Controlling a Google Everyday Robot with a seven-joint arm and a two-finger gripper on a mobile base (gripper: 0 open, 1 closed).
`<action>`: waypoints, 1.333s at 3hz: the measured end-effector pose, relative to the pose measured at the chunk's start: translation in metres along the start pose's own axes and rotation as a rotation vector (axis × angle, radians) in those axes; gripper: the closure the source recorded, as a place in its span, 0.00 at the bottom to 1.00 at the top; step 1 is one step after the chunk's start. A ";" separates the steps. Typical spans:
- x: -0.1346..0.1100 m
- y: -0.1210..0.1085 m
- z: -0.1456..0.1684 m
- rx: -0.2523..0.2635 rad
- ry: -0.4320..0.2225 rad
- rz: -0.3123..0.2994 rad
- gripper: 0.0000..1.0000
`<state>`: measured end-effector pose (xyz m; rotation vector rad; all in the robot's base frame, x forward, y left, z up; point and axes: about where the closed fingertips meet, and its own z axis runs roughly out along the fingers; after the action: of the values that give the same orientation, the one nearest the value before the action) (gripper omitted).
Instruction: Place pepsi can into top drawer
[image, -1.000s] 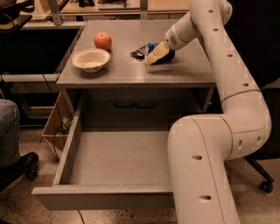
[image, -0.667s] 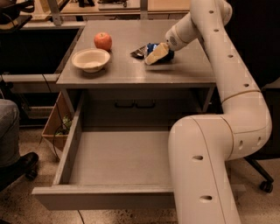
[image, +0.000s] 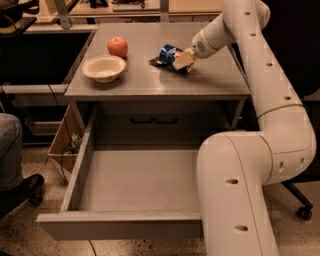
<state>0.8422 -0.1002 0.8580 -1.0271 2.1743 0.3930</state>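
- Big white robot arm (image: 235, 200): its lower link stands at the front-right corner of the wide, shallow grey metal top drawer (image: 140, 180) and hides that corner. A careless swing down could knock the drawer wall or push it partly shut.
- Top drawer: open, nothing seen on its floor. Side walls are low, so a can let go from high up may bounce or roll hard.
- Flat grey cabinet top (image: 150, 82), above & behind the drawer: if released too early, the can lands back here or tips off the front edge.
- Shallow cream bowl (image: 104, 68) & round red apple (image: 118, 47), above the drawer's back-left: well apart from the can, so at risk only if the arm sweeps left.
- Small blue pepsi can (image: 169, 52): lies tilted above the drawer's back-right, touching the gripper. It's round & dented, so prob. slips easily.
- Tan-tipped gripper (image: 183, 59): against the can's right side. Can't tell if it has a hold.
- Dark snack wrapper (image: 159, 62): beside/under the can, could get dragged along.
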 end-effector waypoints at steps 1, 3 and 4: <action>0.003 -0.001 -0.021 -0.002 -0.010 0.003 0.89; 0.017 0.007 -0.094 -0.009 0.006 -0.035 1.00; 0.040 0.031 -0.128 -0.054 0.056 -0.024 1.00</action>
<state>0.7420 -0.1703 0.9212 -1.1054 2.2095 0.4179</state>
